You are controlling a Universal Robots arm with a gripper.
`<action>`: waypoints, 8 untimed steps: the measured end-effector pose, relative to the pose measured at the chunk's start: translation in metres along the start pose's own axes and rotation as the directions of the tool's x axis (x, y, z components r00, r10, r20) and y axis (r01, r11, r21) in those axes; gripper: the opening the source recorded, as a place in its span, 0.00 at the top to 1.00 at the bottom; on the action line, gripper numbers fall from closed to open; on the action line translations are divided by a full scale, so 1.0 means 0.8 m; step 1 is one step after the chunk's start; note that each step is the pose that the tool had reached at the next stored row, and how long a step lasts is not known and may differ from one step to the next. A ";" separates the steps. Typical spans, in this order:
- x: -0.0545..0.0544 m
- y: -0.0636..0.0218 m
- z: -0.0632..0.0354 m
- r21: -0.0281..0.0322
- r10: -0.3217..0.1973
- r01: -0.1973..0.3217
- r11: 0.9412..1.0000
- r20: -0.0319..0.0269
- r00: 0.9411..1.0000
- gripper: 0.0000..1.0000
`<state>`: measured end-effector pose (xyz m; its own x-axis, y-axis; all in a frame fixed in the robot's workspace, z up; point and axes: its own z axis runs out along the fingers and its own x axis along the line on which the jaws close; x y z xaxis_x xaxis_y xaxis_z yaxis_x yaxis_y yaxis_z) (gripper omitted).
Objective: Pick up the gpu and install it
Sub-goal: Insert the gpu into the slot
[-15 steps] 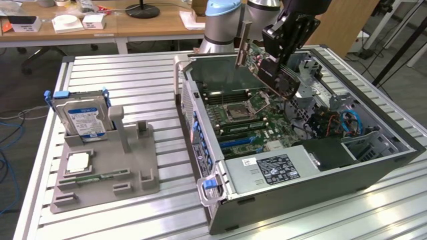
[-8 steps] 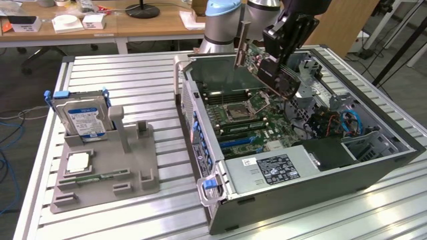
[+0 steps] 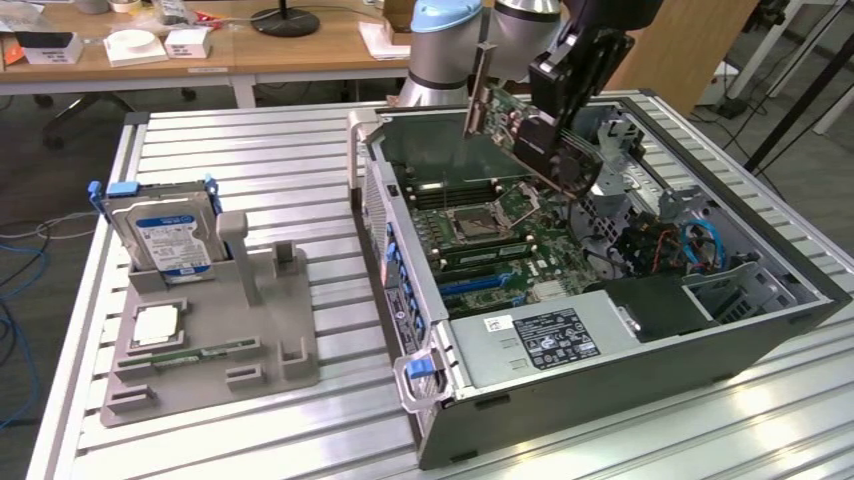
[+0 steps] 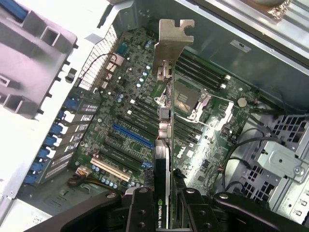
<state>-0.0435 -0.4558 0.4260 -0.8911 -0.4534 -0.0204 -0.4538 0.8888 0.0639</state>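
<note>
The jaws are clamped narrowly on the gpu (image 3: 561,155) (image 4: 163,154), one black metal finger (image 4: 140,208) against each flat face. The gripper (image 3: 545,110) (image 4: 163,205) holds it tilted in the air above the open computer case (image 3: 627,380).

Toward the exterior view's left edge of the ribbed aluminium table (image 3: 267,150) sits a matte grey plastic holder (image 3: 267,310). A silver hard drive (image 3: 160,235) with a blue-white label stands upright in its back slot. A square metal-capped processor (image 3: 158,322) lies flat in front of it, with a narrow green memory stick (image 3: 187,352) just beside that.

The dark steel case lies on its side across the table's other half, its green motherboard (image 3: 494,240) (image 4: 125,121) studded with black and blue slots. A grey boxy power supply (image 3: 561,340) fills the near end.

The card is a thin green board with a black cover. Its bright folded bracket (image 3: 477,95) (image 4: 171,41) is at the end away from the gripper.

In the wrist view the card is edge-on, so its faces are hard to read. Its gripped end is hidden behind the fingers. In the exterior view the arm is cut off at the picture's top edge.
</note>
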 end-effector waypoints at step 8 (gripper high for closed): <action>0.000 0.000 0.000 -0.002 -0.074 0.074 0.997 -0.005 0.997 0.74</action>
<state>-0.0435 -0.4558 0.4260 -0.8549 -0.5184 -0.0204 -0.5185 0.8527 0.0639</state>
